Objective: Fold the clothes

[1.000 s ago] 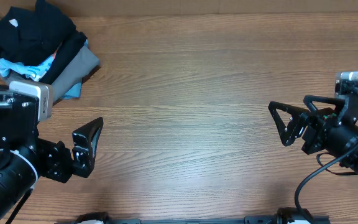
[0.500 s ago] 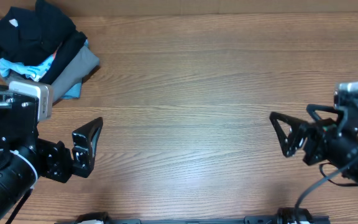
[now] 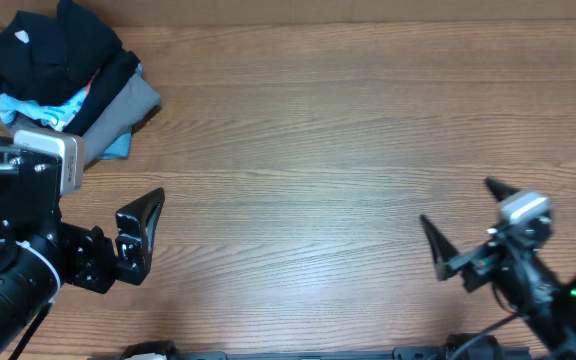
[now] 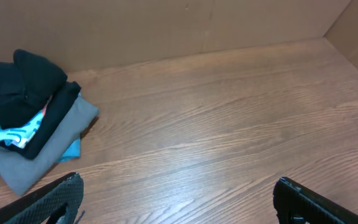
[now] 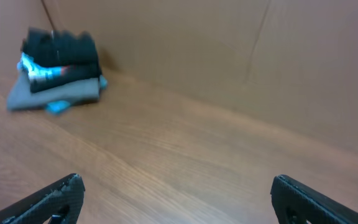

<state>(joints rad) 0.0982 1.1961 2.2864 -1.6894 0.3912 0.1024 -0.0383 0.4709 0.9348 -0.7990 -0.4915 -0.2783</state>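
Black garment [image 3: 53, 45] sits crumpled atop the pile [image 3: 123, 112] in the counter's [image 3: 318, 150] far-left corner (nothing touching it). Left fingers [image 3: 143, 212] spread wide, empty; right fingers [image 3: 434, 243] wide and empty, well apart from it.

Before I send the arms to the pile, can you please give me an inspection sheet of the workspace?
Surface: wooden table, bare in the middle.
Job's things: black garment, bunched on top of a pile at the far left corner, not spread out.
Clutter: blue shirt and grey garment in the same pile, under the black one.
Grippers: left gripper open, holding nothing; right gripper open, holding nothing; both apart from the pile.
Cables: a thin black cable by the right arm at the near edge.
Surroundings: plain brown wall behind the table.
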